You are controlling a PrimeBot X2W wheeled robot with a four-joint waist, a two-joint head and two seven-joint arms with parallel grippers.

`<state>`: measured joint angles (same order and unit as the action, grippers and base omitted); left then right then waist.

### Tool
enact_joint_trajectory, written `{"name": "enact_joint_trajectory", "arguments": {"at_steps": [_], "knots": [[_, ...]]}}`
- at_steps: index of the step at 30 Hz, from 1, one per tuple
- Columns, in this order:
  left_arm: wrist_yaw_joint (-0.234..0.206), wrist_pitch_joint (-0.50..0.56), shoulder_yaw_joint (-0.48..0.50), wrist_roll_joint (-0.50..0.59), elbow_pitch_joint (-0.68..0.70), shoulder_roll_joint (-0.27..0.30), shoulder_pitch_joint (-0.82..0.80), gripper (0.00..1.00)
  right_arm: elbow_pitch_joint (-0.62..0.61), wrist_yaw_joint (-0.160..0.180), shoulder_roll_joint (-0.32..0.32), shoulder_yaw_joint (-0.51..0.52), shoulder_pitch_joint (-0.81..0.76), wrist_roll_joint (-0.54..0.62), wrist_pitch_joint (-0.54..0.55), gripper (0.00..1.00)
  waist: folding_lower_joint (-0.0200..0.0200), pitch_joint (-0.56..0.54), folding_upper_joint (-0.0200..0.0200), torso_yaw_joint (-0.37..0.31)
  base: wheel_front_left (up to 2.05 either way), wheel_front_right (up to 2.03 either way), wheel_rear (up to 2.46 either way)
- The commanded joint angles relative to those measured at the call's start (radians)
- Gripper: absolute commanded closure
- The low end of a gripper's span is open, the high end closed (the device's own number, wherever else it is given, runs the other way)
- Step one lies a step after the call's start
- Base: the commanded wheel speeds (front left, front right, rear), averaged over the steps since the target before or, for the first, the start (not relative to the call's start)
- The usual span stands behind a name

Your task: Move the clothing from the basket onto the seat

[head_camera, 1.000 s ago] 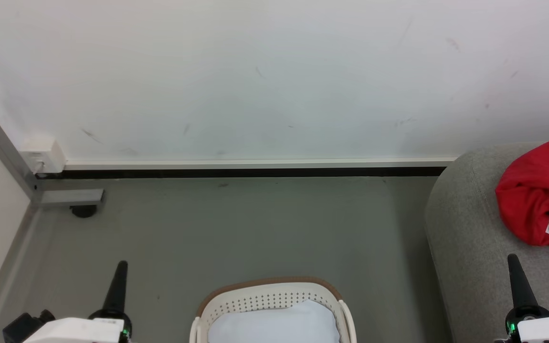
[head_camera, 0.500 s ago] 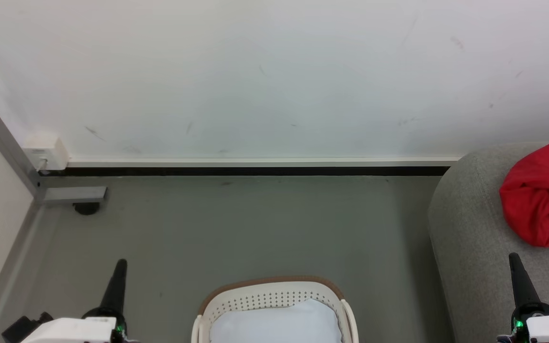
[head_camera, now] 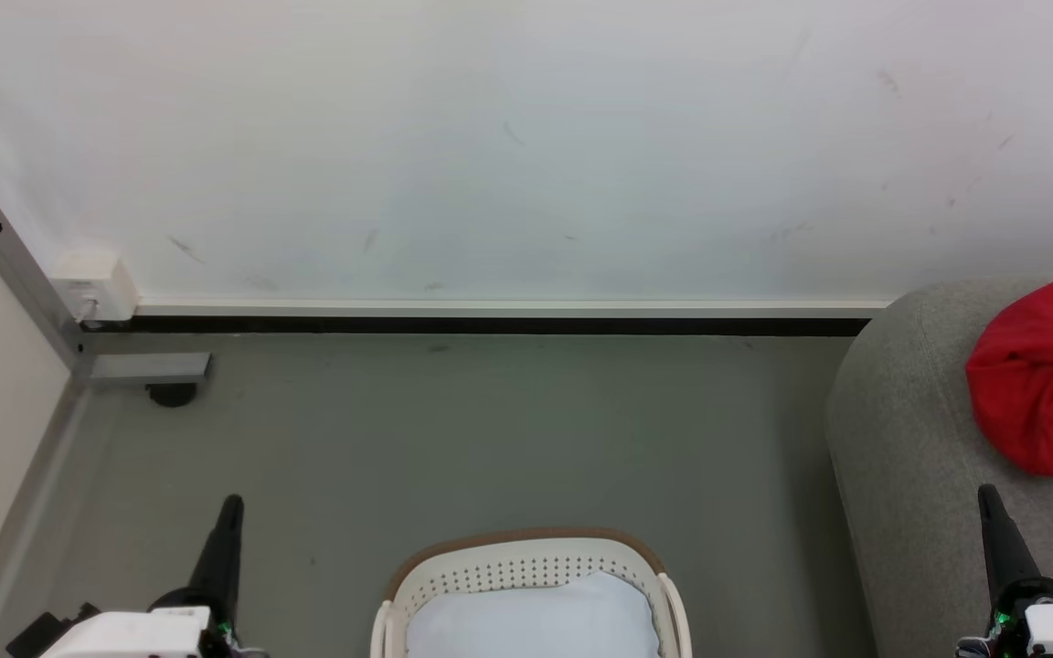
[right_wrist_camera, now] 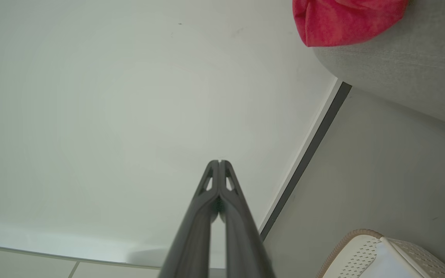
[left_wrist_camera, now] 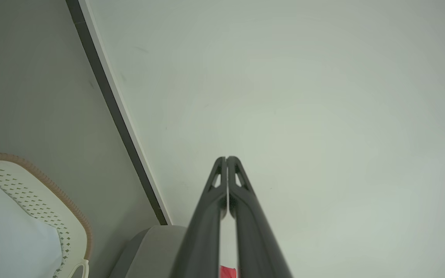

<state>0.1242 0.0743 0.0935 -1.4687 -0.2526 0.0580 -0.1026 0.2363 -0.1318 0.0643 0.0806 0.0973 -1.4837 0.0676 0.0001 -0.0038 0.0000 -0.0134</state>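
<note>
Looks along the left gripper (left_wrist_camera: 226, 159), up from 6 o'clock to centre, fingers pressed together. Faces a pale wall (left_wrist_camera: 303, 96) from 12 to 5 o'clock. Sees a dark skirting (left_wrist_camera: 118, 119) slanting from 11 toward 6, grey floor (left_wrist_camera: 33, 77) at 9 to 10. At 8 o'clock, catches the basket (left_wrist_camera: 37, 200) with pale cloth (left_wrist_camera: 10, 235) inside; at 7, the seat (left_wrist_camera: 149, 251); at 6, a red scrap (left_wrist_camera: 227, 272) behind the fingers.

The basket (head_camera: 526, 541), cloth (head_camera: 536, 621) inside, sat on the floor (head_camera: 490, 429) before the wall (head_camera: 526, 137); the seat (head_camera: 901, 439), garment (head_camera: 1029, 393) on it, stood rightward, seemingly apart.
</note>
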Motion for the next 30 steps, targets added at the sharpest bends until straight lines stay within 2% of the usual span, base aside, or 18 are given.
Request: {"name": "enact_joint_trajectory", "arguments": {"at_steps": [1, 21, 30], "knots": [[0.007, 0.006, 0.007, -0.02, 0.005, 0.001, -0.012, 1.0, 0.001, 0.002, 0.001, 0.008, 0.013, -0.017, 0.005, 1.0, -0.0001, 0.0, 0.0, 0.001, 0.0, 0.0, 0.0], [0.01, 0.043, 0.024, -0.149, 0.008, -0.008, -0.012, 1.0, 0.011, 0.002, -0.009, 0.029, 0.018, -0.137, 0.044, 1.0, -0.0001, 0.006, 0.0, 0.013, 0.0, 0.0, 0.0], [0.01, 0.044, 0.024, -0.149, 0.007, -0.008, -0.011, 1.0, 0.011, 0.002, -0.01, 0.03, 0.018, -0.134, 0.044, 1.0, -0.0001, 0.006, 0.0, 0.013, 0.0, 0.0, 0.0]]}}
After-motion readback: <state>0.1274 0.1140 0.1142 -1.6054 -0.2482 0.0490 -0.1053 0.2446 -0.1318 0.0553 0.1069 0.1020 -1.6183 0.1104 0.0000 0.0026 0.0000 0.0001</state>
